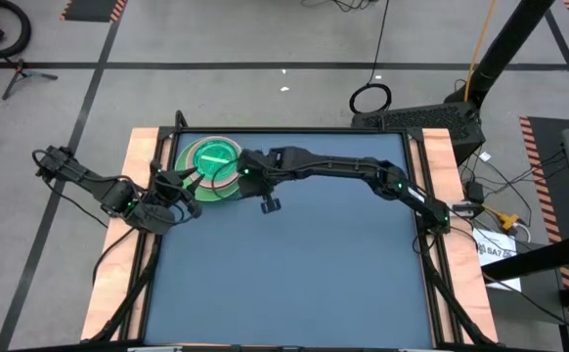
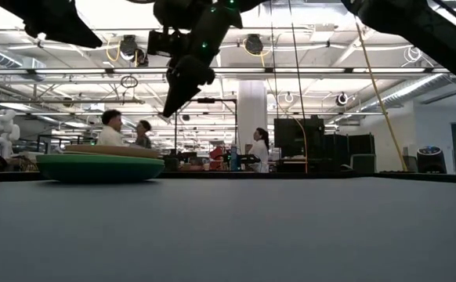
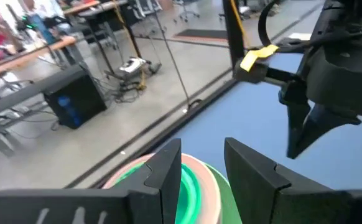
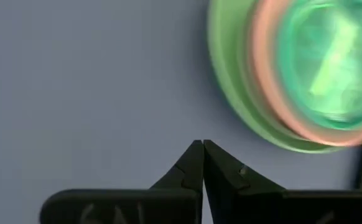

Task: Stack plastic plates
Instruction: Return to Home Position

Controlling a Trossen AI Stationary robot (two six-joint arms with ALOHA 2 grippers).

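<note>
As the right gripper (image 4: pixel 203 144) hovers alongside, the plates (image 1: pixel 210 166) lie stacked flat.

A grey concrete floor (image 1: pixel 265 39) crossed by black tape lines (image 1: pixel 265 66) surrounds the table (image 1: pixel 294 284) — beyond it lies an open workshop: a white column (image 2: pixel 252 113), ceiling pipes (image 2: pixel 330 72), a black cabinet (image 2: pixel 298 141), people (image 2: pixel 111 131) at desks.

plate stack (image 4: pixel 305 68) blurred + cropped, R wrist view
</note>
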